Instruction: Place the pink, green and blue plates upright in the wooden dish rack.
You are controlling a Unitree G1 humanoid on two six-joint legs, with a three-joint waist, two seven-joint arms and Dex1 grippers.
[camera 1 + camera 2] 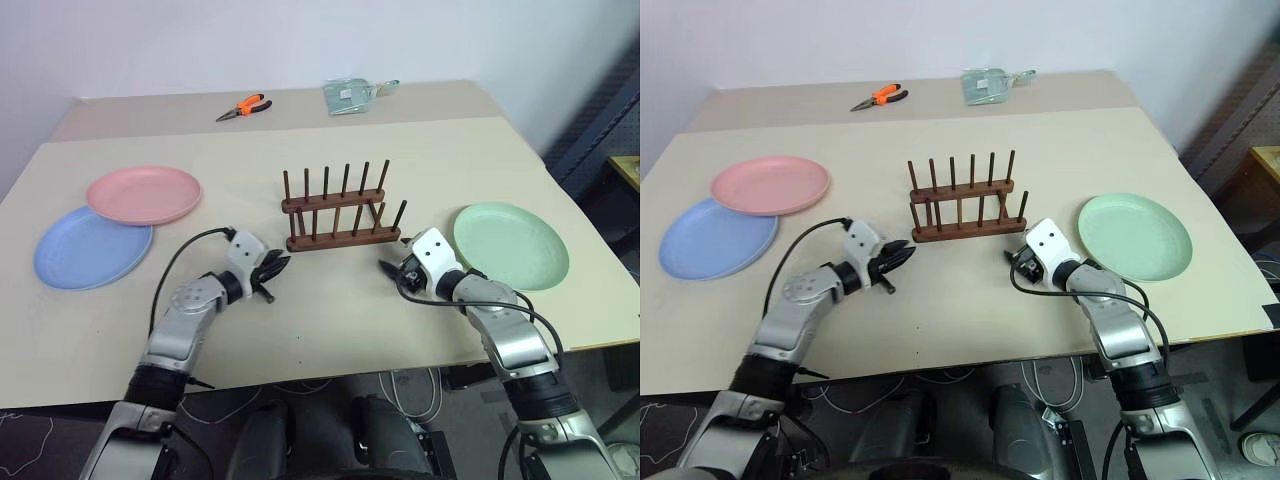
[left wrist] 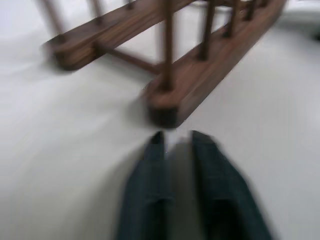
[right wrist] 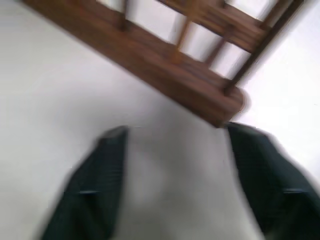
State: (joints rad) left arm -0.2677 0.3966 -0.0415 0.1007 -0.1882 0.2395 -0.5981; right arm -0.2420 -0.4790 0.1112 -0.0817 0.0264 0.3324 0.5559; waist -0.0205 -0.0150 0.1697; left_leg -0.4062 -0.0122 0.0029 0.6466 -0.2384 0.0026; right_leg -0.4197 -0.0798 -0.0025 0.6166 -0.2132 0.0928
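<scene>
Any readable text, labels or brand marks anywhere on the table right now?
None readable.
Packet at the far edge: its label is too small to read.
Pliers, plates and rack: no visible markings.

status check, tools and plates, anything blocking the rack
Left tool slightly open, right tool wide, both empty beside the wooden dish rack. Pink plate, blue plate, green plate flat on table. Nothing blocking.
</scene>
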